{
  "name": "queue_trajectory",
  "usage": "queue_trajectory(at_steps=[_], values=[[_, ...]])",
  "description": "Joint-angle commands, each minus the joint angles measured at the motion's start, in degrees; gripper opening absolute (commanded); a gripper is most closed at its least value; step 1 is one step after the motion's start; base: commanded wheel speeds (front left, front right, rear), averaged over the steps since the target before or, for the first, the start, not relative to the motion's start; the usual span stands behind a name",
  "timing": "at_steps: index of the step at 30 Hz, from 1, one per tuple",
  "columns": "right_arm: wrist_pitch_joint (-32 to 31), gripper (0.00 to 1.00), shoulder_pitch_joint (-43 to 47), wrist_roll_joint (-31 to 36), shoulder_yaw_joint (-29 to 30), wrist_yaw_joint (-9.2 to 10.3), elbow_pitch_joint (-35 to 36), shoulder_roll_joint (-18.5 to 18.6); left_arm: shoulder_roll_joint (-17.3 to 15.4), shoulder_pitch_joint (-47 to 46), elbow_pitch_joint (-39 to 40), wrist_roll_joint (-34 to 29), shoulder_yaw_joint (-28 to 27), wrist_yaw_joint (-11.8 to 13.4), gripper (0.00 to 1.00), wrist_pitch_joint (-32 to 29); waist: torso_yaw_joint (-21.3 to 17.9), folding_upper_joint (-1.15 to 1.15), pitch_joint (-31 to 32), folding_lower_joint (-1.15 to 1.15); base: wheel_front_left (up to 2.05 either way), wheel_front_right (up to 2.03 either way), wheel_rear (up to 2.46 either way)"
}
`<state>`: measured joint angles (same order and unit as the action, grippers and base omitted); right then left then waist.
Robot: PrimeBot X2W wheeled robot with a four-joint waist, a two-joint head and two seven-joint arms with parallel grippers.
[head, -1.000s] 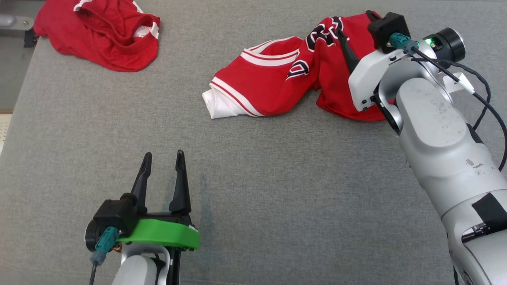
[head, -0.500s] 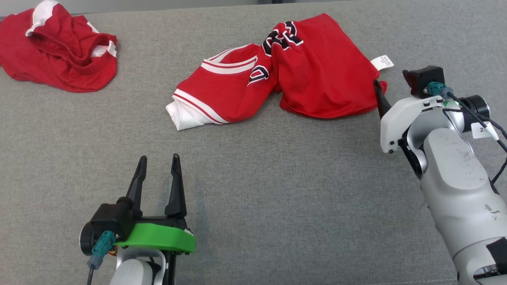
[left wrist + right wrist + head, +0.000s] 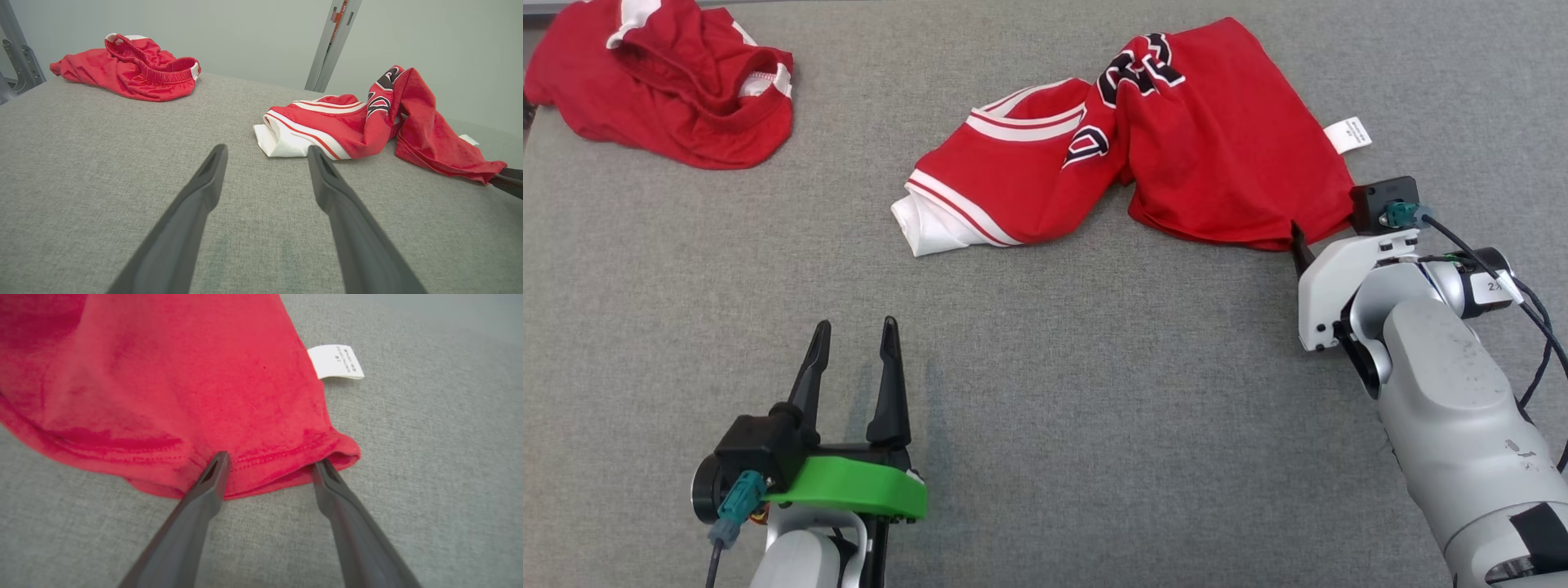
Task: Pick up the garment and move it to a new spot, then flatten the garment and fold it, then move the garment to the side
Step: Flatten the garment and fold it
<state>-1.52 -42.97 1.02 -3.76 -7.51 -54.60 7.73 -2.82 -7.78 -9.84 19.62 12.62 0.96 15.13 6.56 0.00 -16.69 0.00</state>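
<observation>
While left end effector (image 3: 857, 322), right end effector (image 3: 270, 459) gape wide, garment (image 3: 1176, 147) runs left-right, hem (image 3: 269, 473) rightward.

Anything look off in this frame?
Nothing damaged or spilled. The jersey lies twisted and bunched, not flat, with its white end rolled up and its tag sticking out at the right edge. A second red garment sits crumpled at the far left.
</observation>
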Motion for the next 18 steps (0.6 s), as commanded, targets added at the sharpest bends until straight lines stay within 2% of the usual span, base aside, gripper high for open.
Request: queue_trajectory(at_steps=[1, 2, 3, 5, 12, 18], values=[[-0.5, 0.49, 0.5, -0.4, -0.1, 0.04, -1.1, -0.4, -0.1, -0.1, -0.2, -0.1, -0.3, -0.1, 1.0, 0.0, 0.2, 0.0, 0.5, 0.0, 0.0, 0.0, 0.0], [-0.4, 0.36, 0.4, -0.7, -0.3, 0.04, -1.4, -0.5, -0.1, 0.0, -0.3, -0.1, -0.3, 0.0, 1.0, 0.0, 0.2, 0.0, 0.6, 0.0, 0.0, 0.0, 0.0], [-0.2, 0.19, 0.4, -0.9, -0.4, 0.04, -1.8, -0.5, -0.1, 0.2, -0.4, -0.2, -0.4, 0.0, 1.0, 0.0, 0.1, 0.0, 0.9, 0.0, 0.0, 0.0, 0.0], [0.7, 0.0, 0.5, -1.6, -0.8, 0.04, -2.1, -0.8, -0.1, 0.6, -0.4, -0.4, -0.6, 0.0, 1.0, 0.0, -0.1, 0.0, 1.3, 0.0, 0.0, 0.0, 0.0], [5.4, 0.0, 0.8, -2.4, -1.7, 0.07, -1.6, 0.2, -0.1, 1.8, -0.5, -0.9, -0.9, -0.1, 1.0, 0.0, -1.7, 0.0, 2.9, 0.0, 0.0, 0.0, 0.0], [7.2, 0.0, -1.1, -1.2, -0.7, 0.07, 0.4, 4.3, -0.1, 2.3, -0.5, -1.0, -0.7, -0.2, 1.0, 0.0, -2.7, 0.0, 3.6, 0.0, 0.0, 0.0, 0.0]])
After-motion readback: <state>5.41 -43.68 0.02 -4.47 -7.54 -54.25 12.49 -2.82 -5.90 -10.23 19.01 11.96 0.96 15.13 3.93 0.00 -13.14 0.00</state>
